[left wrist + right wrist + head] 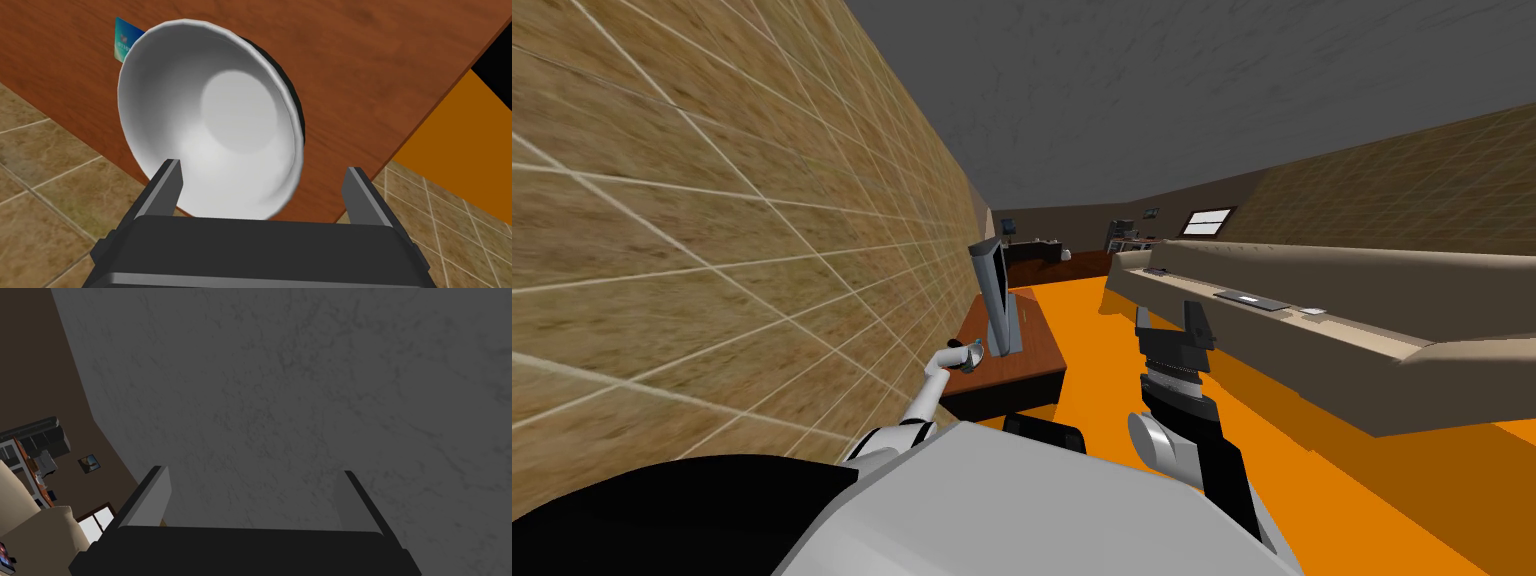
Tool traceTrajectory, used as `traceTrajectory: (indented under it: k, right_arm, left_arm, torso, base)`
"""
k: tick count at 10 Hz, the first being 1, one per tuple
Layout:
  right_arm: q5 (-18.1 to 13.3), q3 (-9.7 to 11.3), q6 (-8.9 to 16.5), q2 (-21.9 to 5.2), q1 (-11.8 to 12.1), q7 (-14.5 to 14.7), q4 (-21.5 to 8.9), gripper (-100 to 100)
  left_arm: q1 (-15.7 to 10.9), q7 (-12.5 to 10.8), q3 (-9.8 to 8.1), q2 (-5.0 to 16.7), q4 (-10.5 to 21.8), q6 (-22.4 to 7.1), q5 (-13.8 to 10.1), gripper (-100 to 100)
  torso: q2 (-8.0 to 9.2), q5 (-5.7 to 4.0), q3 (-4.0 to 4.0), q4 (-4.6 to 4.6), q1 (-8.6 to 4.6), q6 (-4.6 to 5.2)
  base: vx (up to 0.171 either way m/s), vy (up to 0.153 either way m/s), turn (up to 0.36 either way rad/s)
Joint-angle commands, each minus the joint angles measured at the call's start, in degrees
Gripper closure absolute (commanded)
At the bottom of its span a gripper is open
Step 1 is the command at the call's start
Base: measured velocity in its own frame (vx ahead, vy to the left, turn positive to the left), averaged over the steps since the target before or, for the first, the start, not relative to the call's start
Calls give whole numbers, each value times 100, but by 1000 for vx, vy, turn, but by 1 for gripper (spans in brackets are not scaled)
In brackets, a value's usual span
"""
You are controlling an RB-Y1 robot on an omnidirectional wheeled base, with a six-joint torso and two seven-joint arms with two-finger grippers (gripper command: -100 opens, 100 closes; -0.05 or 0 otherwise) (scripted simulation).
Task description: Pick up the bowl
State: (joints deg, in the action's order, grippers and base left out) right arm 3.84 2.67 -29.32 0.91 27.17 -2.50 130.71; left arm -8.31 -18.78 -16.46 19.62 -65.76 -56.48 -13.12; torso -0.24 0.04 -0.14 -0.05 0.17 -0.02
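Observation:
A white bowl (220, 115) stands on a brown wooden table (380, 65), close to the table's edge by the tiled wall. My left gripper (265, 192) is open right over it, and the bowl's near rim lies between the two fingers (170, 182). A small teal card (124, 40) pokes out from behind the bowl's far rim. In the head view my left arm reaches to the bowl (974, 357) at the near left corner of the table (1032, 345). My right gripper (1172, 322) is raised in front of me, open with nothing in it, and its fingers (150, 498) stand wide apart.
A tall flat screen (994, 295) stands upright on the table just past the bowl. The tan tiled wall (712, 250) runs close along the left. A long beige sofa (1312, 330) lies to the right across the orange floor (1092, 330).

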Motion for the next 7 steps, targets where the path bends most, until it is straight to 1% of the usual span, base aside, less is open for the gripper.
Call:
traceTrajectory:
  k: [1,3,4,5,6,7]
  right_arm:
    - [0,0,0,0,0,0,0,0]
    - [0,0,0,0,0,0,0,0]
    - [0,0,0,0,-1,0,0,0]
    - [0,0,0,1,-1,0,0,0]
    - [0,1,0,1,-1,0,0,0]
    - [0,1,0,1,-1,0,0,0]
  left_arm:
    - [-67,10,-4,-10,196,-129,8,-100]
    - [-85,35,5,-43,466,-263,-1,-100]
    - [-60,38,12,-65,520,-285,-4,-100]
    - [-57,34,7,-52,441,-271,-3,-100]
    - [-59,34,8,-55,456,-281,-3,0]
    - [-125,-185,-47,-110,681,-122,139,-100]
  torso:
    - [0,0,0,0,0,0]
    - [6,-1,3,1,-1,0]
    - [19,-1,10,3,-9,-1]
    - [24,-3,13,5,-16,0]
    - [26,-4,14,5,-17,0]
    - [26,-4,15,6,-18,0]
  base:
    - [56,32,-2]
    - [26,29,-5]
    - [0,0,0]
    - [0,0,0]
    - [0,0,0]
    - [-54,57,-239]
